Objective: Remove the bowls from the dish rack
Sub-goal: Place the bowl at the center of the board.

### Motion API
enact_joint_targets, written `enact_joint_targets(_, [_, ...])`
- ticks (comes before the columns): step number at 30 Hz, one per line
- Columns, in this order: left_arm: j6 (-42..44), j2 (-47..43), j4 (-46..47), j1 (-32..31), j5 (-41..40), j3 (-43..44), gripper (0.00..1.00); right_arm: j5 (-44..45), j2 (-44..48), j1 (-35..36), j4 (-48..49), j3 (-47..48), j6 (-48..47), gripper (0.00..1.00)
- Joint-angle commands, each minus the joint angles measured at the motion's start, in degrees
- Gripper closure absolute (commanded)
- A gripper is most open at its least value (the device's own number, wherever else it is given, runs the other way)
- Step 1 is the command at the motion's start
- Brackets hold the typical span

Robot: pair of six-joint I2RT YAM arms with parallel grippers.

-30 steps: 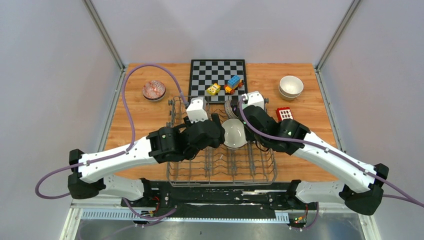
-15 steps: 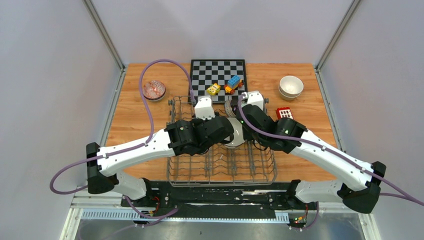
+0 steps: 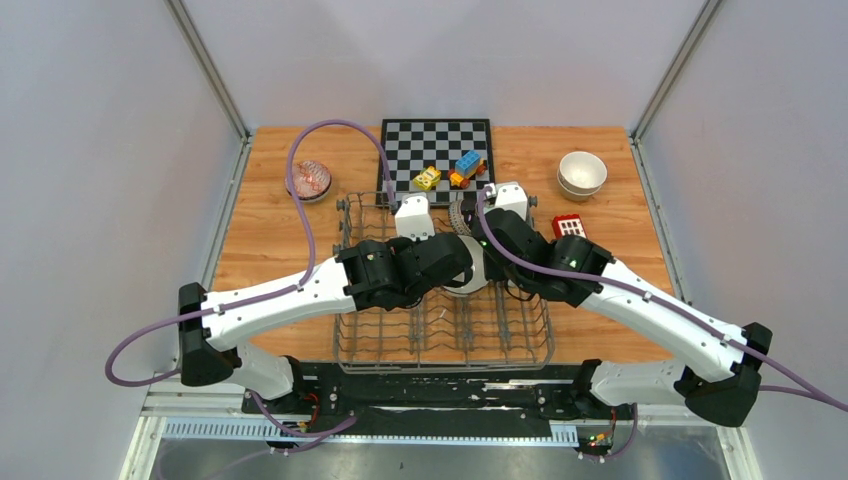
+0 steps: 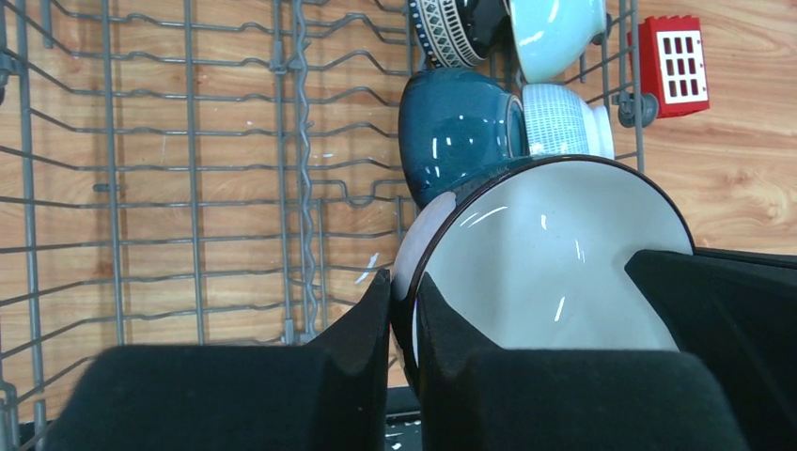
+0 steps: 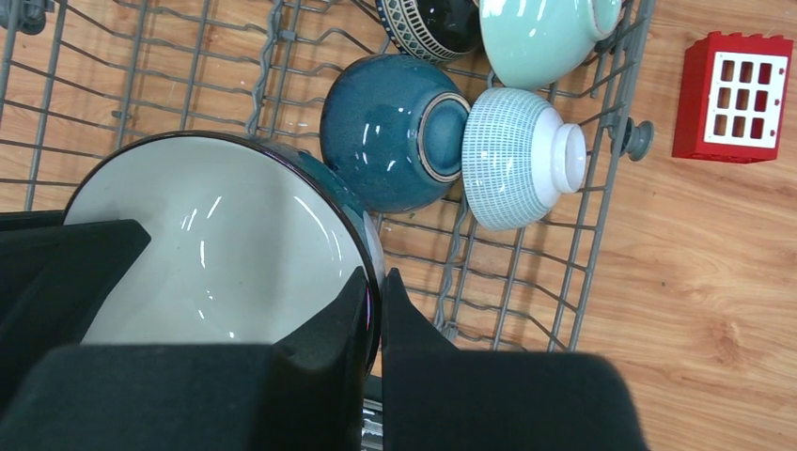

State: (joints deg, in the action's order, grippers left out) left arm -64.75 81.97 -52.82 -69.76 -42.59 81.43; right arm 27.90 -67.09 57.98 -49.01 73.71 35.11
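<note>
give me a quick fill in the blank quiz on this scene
The left pincer and the right pincer both grip the white-lined bowl by its ___. The red block lies ___ the dish rack. The teal bowl lies on its ___.
Missing: rim; outside; side.

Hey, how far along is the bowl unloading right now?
Done: a reddish bowl and stacked cream bowls sit on the table. In hand: left gripper and right gripper pinch the white-lined bowl over the dish rack. Remaining: at least teal bowl, striped bowl, mint bowl, dark-patterned bowl.
</note>
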Motion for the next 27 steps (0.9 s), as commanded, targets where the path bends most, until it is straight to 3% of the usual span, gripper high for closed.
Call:
enact_joint_targets(1, [-0.1, -0.9, -0.08, 0.5, -0.66, -0.51, 0.94, 0.0, -0.15, -0.29, 1.45, 2.23, 2.01, 1.0])
enact_joint_targets(8, [3.58, -2.64, 4.33, 0.5, 0.69, -2.45, 1.0, -0.76, -0.46, -0.15, 1.59, 2.53, 1.63, 1.0])
enact_joint_targets(19, [7.81, -7.56, 8.64, 1.03, -1.09, -5.57, 1.0, -5.21, 1.3, -0.14, 2.68, 3.54, -1.56, 0.33])
enact_joint_targets(24, [14.32, -12.4, 5.49, 6.73, -3.75, -4.38, 1.0, -7.01, 6.14, -0.14, 1.65, 4.9, -8.77, 0.25])
enact_joint_targets(27, [19.75, -17.73, 5.69, 15.98, -0.92, -5.71, 1.0, -7.2, 12.64, -0.19, 2.51, 1.41, -13.81, 0.25])
